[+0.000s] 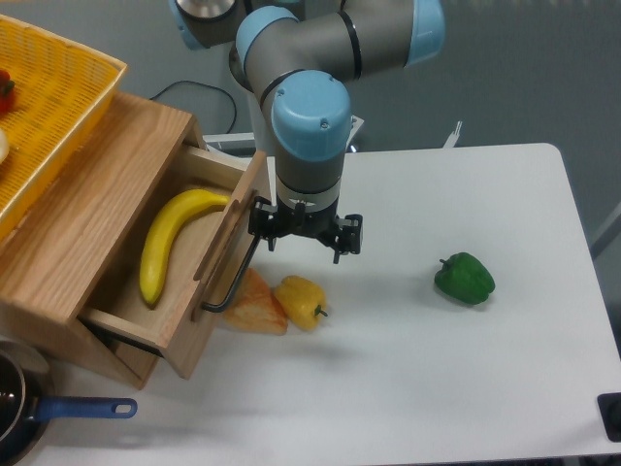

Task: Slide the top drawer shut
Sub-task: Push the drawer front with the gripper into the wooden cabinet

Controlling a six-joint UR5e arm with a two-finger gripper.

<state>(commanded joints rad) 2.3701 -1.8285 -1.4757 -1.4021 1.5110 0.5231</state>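
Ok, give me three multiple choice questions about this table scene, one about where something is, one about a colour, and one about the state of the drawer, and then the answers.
1. Where is the banana?
A. inside the top drawer
B. on the white table
C. in the yellow basket

2. What colour is the pepper lying alone on the right side of the table?
A. red
B. green
C. yellow

3. What state is the top drawer in?
A. fully shut
B. taken out of the cabinet
C. pulled open

Answers:
1. A, the banana lies on the drawer floor behind the front panel.
2. B, it is green, while the yellow pepper sits near the drawer front.
3. C, the drawer sticks out with its inside in view, and the gripper is beside the black handle.
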